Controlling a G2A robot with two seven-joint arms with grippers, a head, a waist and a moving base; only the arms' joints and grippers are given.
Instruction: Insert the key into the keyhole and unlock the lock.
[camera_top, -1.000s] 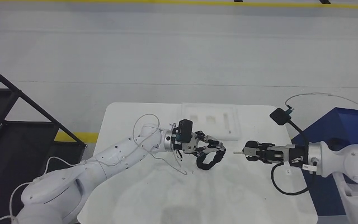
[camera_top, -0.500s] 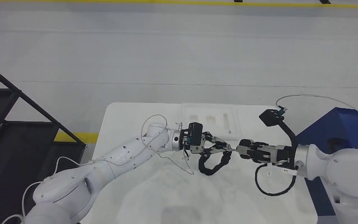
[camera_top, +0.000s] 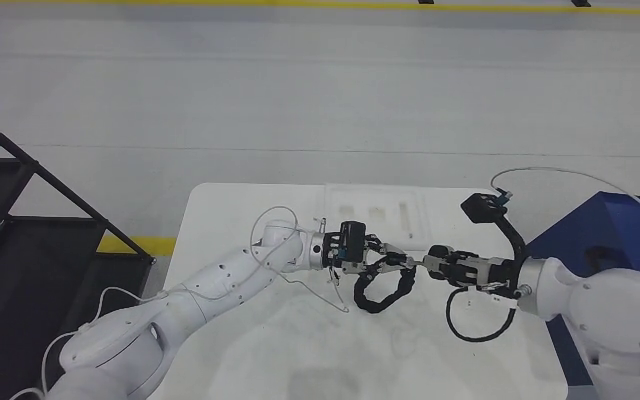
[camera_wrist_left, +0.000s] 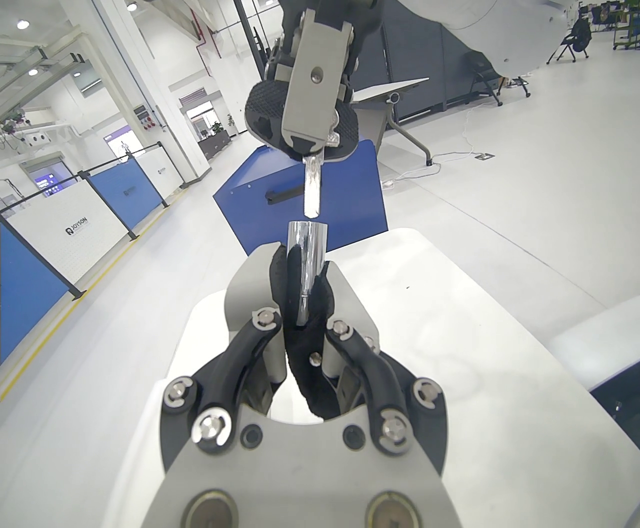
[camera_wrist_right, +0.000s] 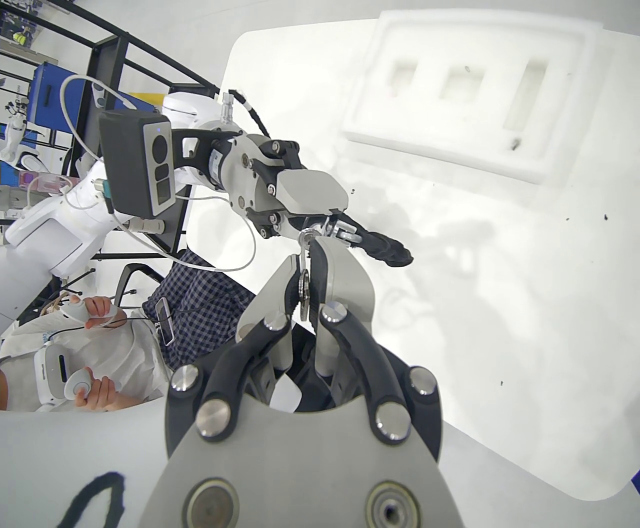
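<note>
My left gripper is shut on the lock, a chrome barrel with a black cable loop hanging below it above the table's middle. My right gripper is shut on the key and faces the left gripper end to end. The key's blade points at the barrel's open end, its tip right at the mouth. In the top view the right gripper sits just right of the lock.
A white foam tray with several recesses lies at the back of the white table. A blue bin stands off the table's right side, and a black rack stands at the left.
The two grippers have closed the gap between them: the right one came left with the key and the left one shifted right with the lock. The key tip now meets the barrel's end.
</note>
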